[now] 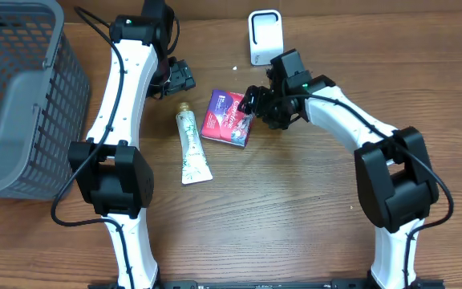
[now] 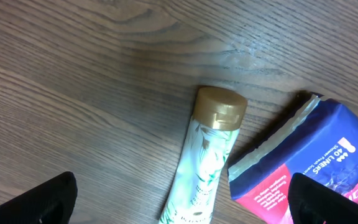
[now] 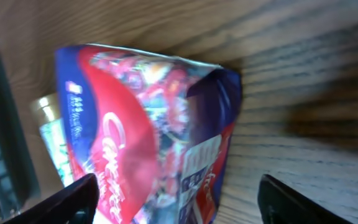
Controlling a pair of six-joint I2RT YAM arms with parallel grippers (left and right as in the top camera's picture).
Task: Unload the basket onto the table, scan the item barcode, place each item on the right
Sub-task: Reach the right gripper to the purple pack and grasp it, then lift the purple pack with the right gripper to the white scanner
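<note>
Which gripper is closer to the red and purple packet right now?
Right. The right gripper straddles one end of the packet; the left gripper hovers apart, by the cap of the tube.

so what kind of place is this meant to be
Probably a mock shop checkout: a grey mesh plastic basket, a white device that may be the scanner, and a red-and-blue liner packet beside a gold-capped tube.

The packet (image 1: 227,119) is laid flat on the surface (image 1: 295,201). The tube (image 1: 191,148) is laid just beside the packet on its left, with the cap end turned to the far side. The scanner (image 1: 265,36) is stood behind the packet, slightly to the right and apart from it. The basket (image 1: 14,96) is set well to the packet's left.
</note>
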